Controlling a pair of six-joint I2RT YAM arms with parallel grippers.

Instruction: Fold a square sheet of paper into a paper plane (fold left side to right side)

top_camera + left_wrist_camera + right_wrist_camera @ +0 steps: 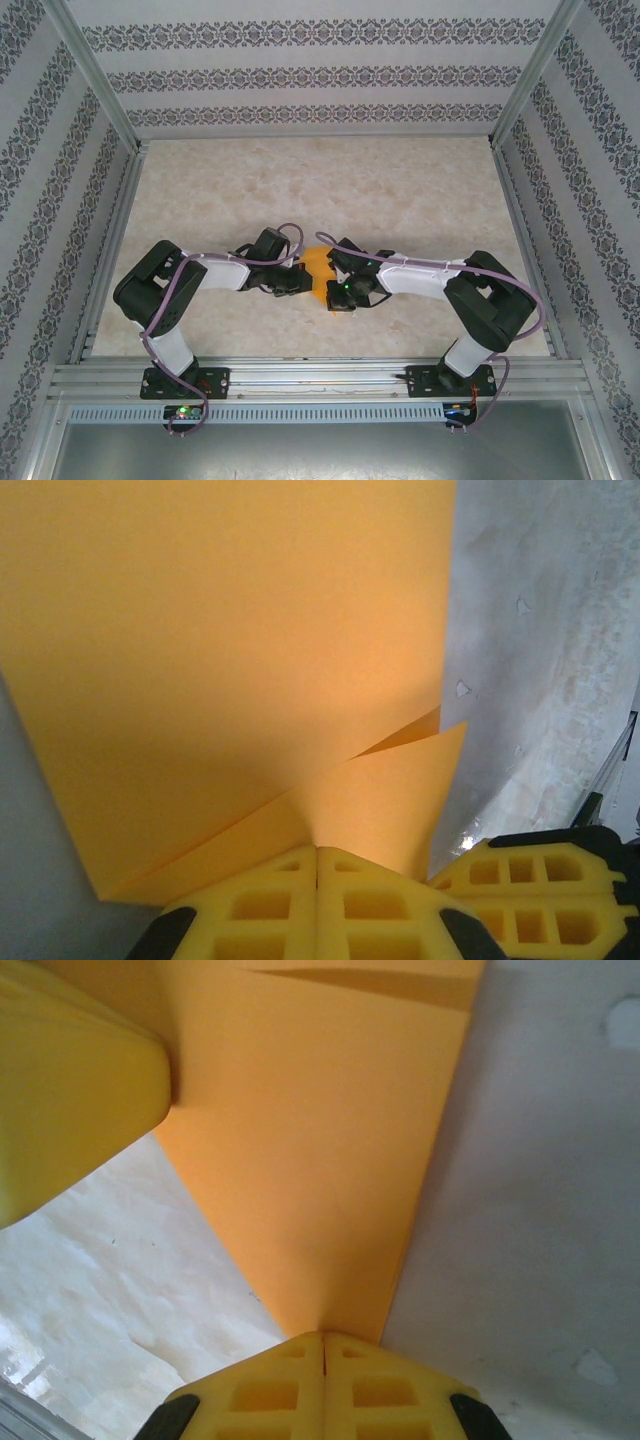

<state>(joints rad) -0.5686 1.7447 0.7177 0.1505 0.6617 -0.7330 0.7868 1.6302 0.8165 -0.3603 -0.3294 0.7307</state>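
Observation:
The square sheet of paper (318, 270) is bright orange and creased into a smaller shape. It lies between the two grippers on the middle of the table. In the left wrist view the paper (230, 650) shows overlapping folded layers. My left gripper (317, 848) is shut on its lower edge. My right gripper (323, 1336) is shut on a narrow corner of the paper (310, 1140). From above, the left gripper (300, 281) and right gripper (337, 287) sit close together, one on each side of the sheet.
The tabletop (320, 190) is pale and marbled, with open room behind the arms. Aluminium frame posts and patterned walls (60, 180) box it in at the left, right and back. A metal rail (320, 378) runs along the near edge.

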